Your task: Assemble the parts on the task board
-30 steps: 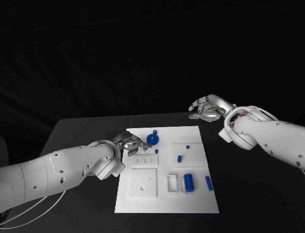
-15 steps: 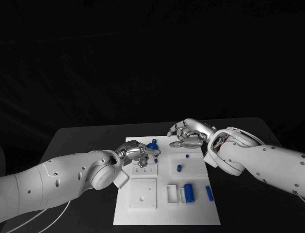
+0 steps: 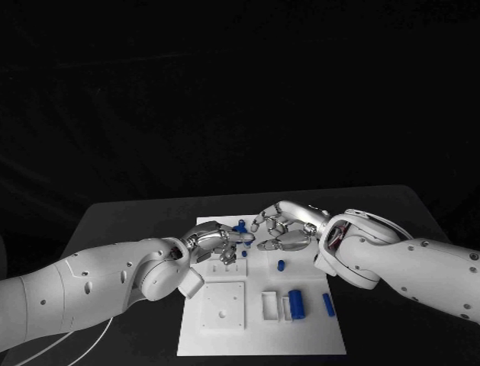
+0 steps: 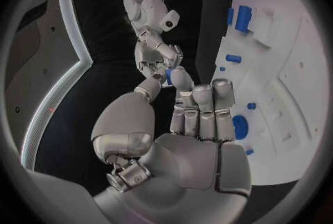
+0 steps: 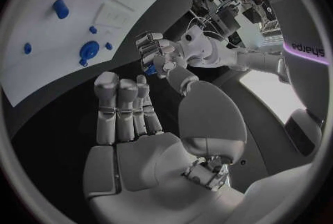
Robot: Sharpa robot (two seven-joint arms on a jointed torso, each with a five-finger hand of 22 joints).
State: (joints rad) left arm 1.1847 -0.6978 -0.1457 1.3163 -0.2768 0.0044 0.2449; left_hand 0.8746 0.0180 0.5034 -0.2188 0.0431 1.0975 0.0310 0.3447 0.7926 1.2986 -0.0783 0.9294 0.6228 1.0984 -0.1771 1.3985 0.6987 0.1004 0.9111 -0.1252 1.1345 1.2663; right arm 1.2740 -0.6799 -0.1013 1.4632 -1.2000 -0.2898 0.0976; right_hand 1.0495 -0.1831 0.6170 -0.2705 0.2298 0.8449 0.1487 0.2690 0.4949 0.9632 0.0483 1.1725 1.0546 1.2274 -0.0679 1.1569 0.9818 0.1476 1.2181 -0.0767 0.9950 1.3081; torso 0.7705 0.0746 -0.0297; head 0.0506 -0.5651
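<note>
- Task board (image 3: 251, 339): white plate flat on the black table (image 3: 124, 221), middle of the table, nearest edge bare.
- Square white block (image 3: 224, 305) at 8 o'clock from the board's middle.
- Blue cylinder (image 3: 296, 303) at 4 o'clock from the middle, lying flat, just beside a white holder (image 3: 271, 305) at its 9 o'clock.
- Slim blue piece (image 3: 328, 304) at 3 o'clock of the cylinder, near the board's edge and apart from the cylinder.
- Small blue peg (image 3: 281, 265) at 1 o'clock from the middle, alone.
- Left hand (image 3: 217, 244) over the board's far half at 11 o'clock, thumb and a fingertip closed on a small blue part (image 4: 168, 75), other fingers curled side by side.
- Right hand (image 3: 285, 230) at 2 o'clock of the left hand and close to it, fingers bent and together, thumb held wide, nothing in its grasp; thumb tip just beside the pinched part, contact impossible to tell.
- Round blue part (image 3: 240, 226) at 1 o'clock of the left hand, on the board's far end.
</note>
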